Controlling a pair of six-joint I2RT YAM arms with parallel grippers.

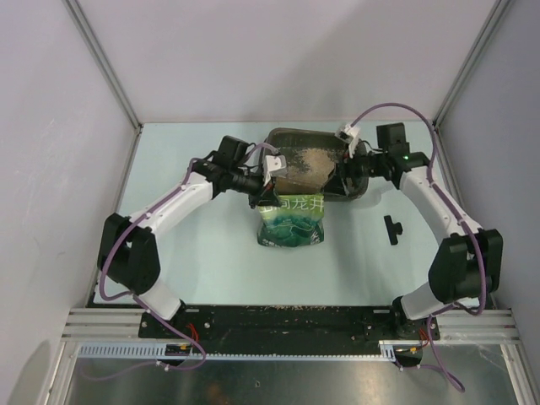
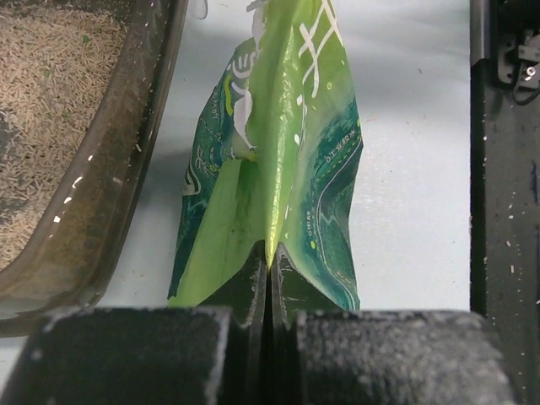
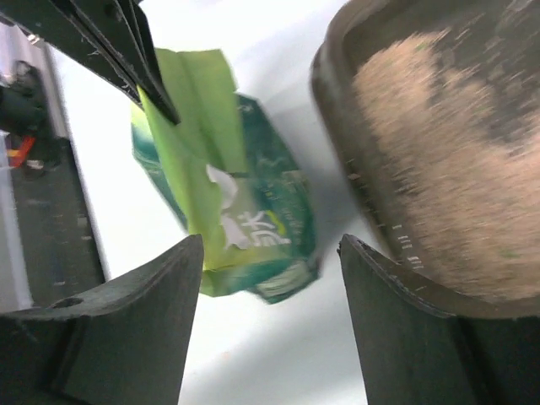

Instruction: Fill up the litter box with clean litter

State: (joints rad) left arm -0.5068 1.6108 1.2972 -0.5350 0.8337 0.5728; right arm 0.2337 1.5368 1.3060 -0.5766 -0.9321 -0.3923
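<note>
Looking down on a pale table (image 1: 211, 253) with two arms reaching toward its far middle. Judging the step in hand to be handling the green bag (image 1: 291, 221) after pouring. Doing this well probably means lifting straight up by the pinched fold, turning the open end toward the litter box (image 2: 118, 186) to send stray grains inside rather than onto the table, and moving slowly, thin film being prone to swinging or slipping under a one-sided grip. Also probably worth spreading or topping up the heap, coverage looking uneven. Sitting at the far middle of the table, the litter box: a shallow dark grey-brown plastic tray with rounded corners, a raised sloping rim and a textured floor, dusted with pale specks. Lying just beside its near rim, the bag: glossy crumpled film in bright green and teal with white characters, creased into a sharp ridge and looking slack and largely emptied. Resting inside the box, the litter (image 3: 439, 169): fine tan-beige grains, dry and sandy, heaped toward one part and leaving patches of dark floor bare. Pinching the ridge of the bag, the left gripper (image 2: 268, 253), its rough dark fingers (image 2: 245, 287) pressed tight together on the film. Hovering by the right end of the box, the right gripper (image 3: 270, 245), spread wide and holding nothing. Lying well apart on the right side of the table, a small black T-shaped piece (image 1: 393, 228), too small for telling its purpose.
</note>
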